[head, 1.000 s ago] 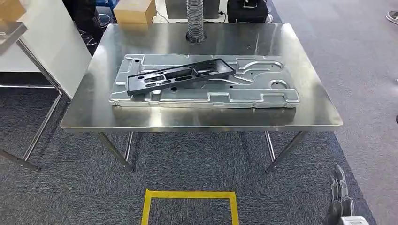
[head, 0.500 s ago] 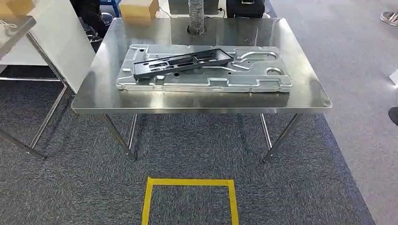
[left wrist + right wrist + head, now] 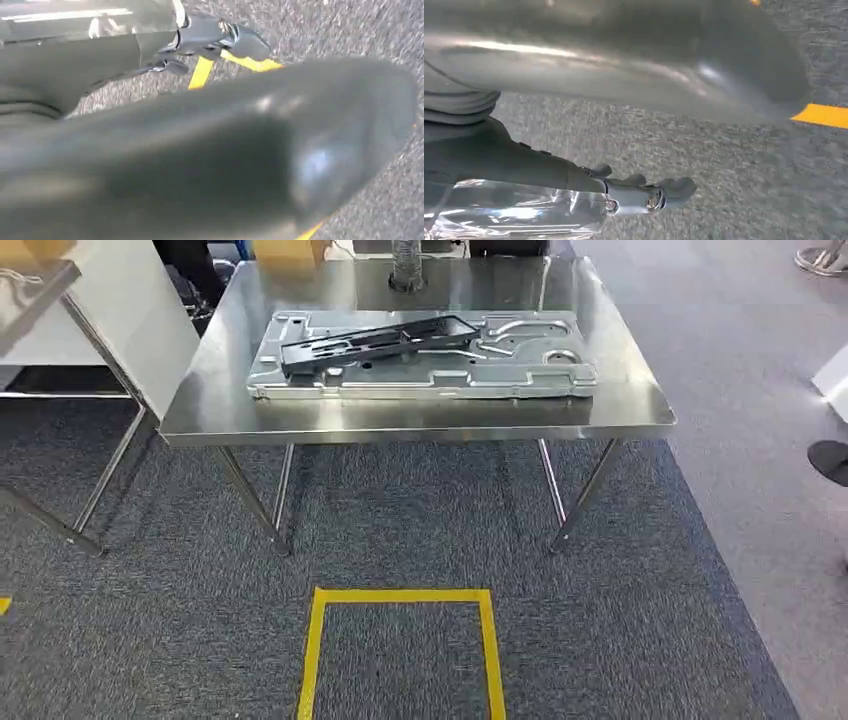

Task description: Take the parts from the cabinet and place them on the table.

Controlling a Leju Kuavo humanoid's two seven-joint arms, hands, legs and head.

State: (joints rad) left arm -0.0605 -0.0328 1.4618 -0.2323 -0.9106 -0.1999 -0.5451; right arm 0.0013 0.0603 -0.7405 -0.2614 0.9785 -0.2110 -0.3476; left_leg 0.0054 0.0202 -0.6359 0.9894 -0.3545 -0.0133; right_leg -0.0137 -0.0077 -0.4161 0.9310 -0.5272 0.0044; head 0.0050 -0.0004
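1. Here, my left hand [image 3: 220, 37] hangs over grey carpet [image 3: 400, 530] near the yellow tape [image 3: 202, 70]; fingers stretched out, holding nothing.
2. My right hand [image 3: 644, 195] likewise hangs above the carpet, fingers loosely extended, empty.
3. Well ahead of both hands, the black part [image 3: 375, 340] lies tilted across the silver part [image 3: 520, 375] on the steel table [image 3: 420, 420].

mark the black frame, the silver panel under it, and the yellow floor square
black frame [image 3: 375, 341], head view, middle of its long bar
silver panel [image 3: 520, 372], head view, bare right part beside the frame
yellow floor square [image 3: 400, 595], head view, far edge of the tape outline
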